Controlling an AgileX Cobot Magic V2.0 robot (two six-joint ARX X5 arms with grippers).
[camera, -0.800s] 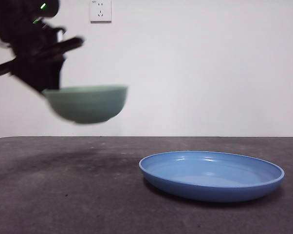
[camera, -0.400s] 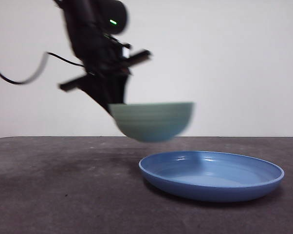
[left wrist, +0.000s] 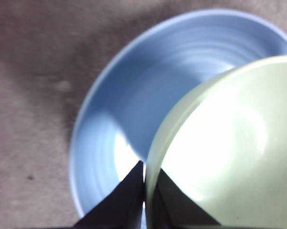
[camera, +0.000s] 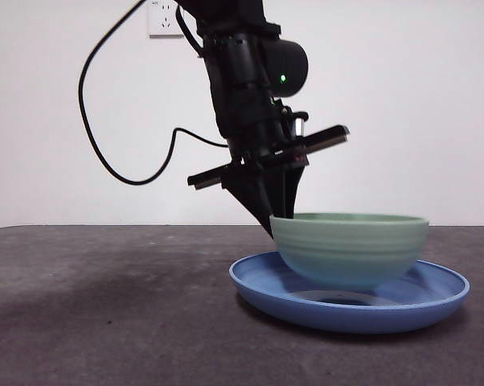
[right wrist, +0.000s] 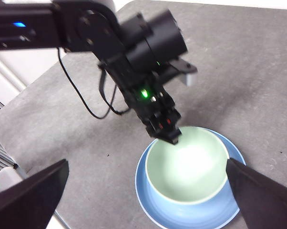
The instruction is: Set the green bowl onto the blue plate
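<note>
Front view, left gripper (camera: 274, 225) clamping green bowl (camera: 350, 248) rim, over blue plate (camera: 258, 287)

A white wall socket (camera: 163, 16) sits high on the pale wall (camera: 403, 112), which rises behind the dark grey table (camera: 105, 305).

Green bowl (camera: 349, 249), carried by left tool (camera: 276, 227), now low over blue plate (camera: 262, 289)
</note>
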